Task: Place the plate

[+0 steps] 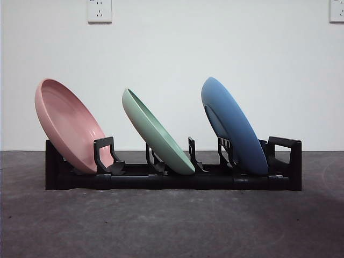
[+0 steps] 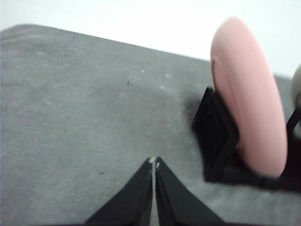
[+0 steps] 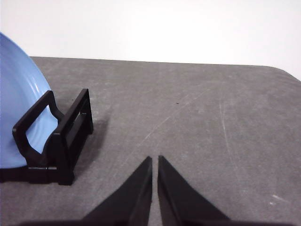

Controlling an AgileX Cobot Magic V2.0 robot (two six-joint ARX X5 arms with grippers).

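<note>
**Three plates racked; both grippers empty**

Pink round plate [image 1: 69, 124]: leaning in the black slotted rack [image 1: 172, 180], leftmost slot, at two o'clock from the left gripper [image 2: 154, 162], the nearer arm. Jaws closed, empty. Right gripper [image 3: 154, 159]: closed, beside the blue plate [image 1: 232, 124]. Green plate [image 1: 157, 132]: middle slot.

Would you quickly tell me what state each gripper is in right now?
Left gripper: shut, holding nothing, near the pink plate.
Right gripper: shut, holding nothing, near the blue plate.

- A plain white wall [image 1: 172, 54] stands at the far side.
- Two white sockets [image 1: 99, 11] sit high on it, left and right.
- A dark grey tabletop [image 1: 172, 220] lies near.
</note>
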